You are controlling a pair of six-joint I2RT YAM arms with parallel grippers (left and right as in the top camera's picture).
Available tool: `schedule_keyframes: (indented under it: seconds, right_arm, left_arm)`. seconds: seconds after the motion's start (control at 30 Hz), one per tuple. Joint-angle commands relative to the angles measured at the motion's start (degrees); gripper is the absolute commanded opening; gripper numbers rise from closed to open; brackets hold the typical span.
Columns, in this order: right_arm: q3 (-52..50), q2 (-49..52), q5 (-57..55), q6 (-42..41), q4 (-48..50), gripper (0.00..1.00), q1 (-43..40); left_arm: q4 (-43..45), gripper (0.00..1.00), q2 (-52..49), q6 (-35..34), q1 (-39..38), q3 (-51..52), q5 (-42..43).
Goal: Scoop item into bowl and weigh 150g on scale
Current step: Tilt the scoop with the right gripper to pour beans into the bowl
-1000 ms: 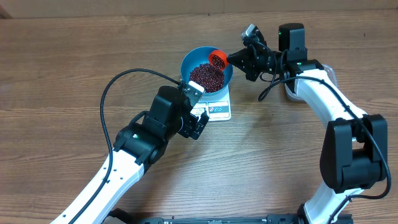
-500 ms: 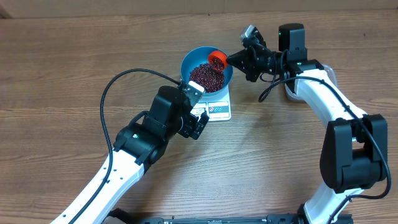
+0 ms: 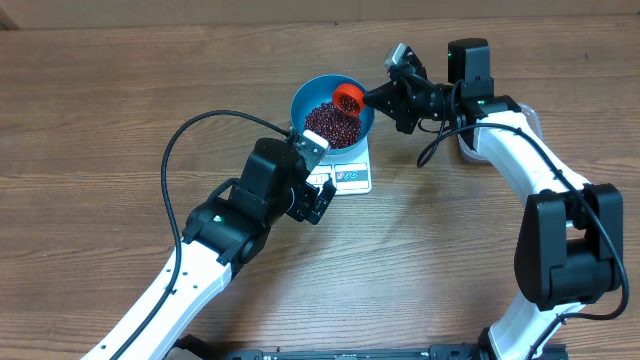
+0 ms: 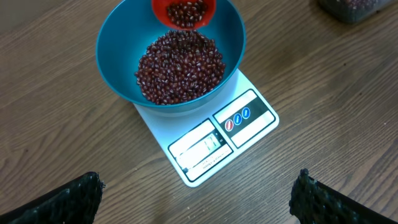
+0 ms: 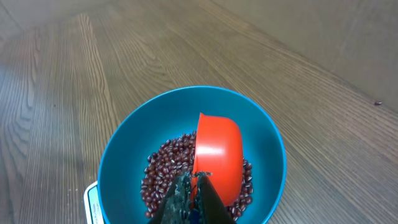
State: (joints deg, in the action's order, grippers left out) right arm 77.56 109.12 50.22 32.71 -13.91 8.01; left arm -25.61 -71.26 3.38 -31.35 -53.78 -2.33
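While my left gripper (image 4: pixel 198 199) hangs nearest me with its jaws spread as wide as they go and nothing between them, its 2 dark fingertips (image 4: pixel 78 194) frame the bottom corners of the left wrist view. It hovers above the wooden table (image 3: pixel 100 100), just short of the scale.

The scale (image 4: pixel 205 149) lies next: a flat white rectangle, turned at an angle, with its display window and label panel along the edge facing my left gripper. The digits are too small for me to read.

On the scale's far part sits the bowl (image 4: pixel 112 62), round, deep and bright blue, overhanging the platform on both sides. The beans (image 4: pixel 180 65) fill its bottom in a dark maroon heap, piled a little toward the middle.

Over the bowl's far side hangs the scoop (image 5: pixel 217 155), orange-red and tipped on edge, its mouth turned toward my left gripper and a few beans visible inside it. It is within the rim, above the heap; I cannot tell whether it touches the beans.

My right gripper (image 5: pixel 189 199) is clamped tight on the scoop's handle, reaching in from the right side of the bowl.

Farther right, a clear tub (image 4: pixel 354 9) with dark contents stands on the table, mostly hidden under my right arm in the overhead view.
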Motion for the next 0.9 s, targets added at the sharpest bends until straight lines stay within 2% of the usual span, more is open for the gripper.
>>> schedule_keyframes:
  seconds: [0.0, 0.37, 0.5, 0.87]
  right_arm:
    - [0.0, -1.9, 1.1, 2.3, -0.1, 0.04, 0.3]
    - [0.0, -1.9, 1.1, 2.4, -0.2, 0.04, 0.3]
    - [0.0, -1.9, 1.1, 5.4, -2.2, 0.04, 0.3]
    - [0.0, -1.9, 1.1, 6.8, -3.1, 0.04, 0.3]
  left_arm:
    - [0.3, 1.0, 0.0, 0.7, 0.2, -1.7, 0.5]
    - [0.3, 1.0, 0.0, 0.7, 0.2, -1.7, 0.5]
    - [0.3, 1.0, 0.0, 0.7, 0.2, -1.7, 0.5]
    - [0.1, 1.0, 0.0, 0.7, 0.2, -1.7, 0.5]
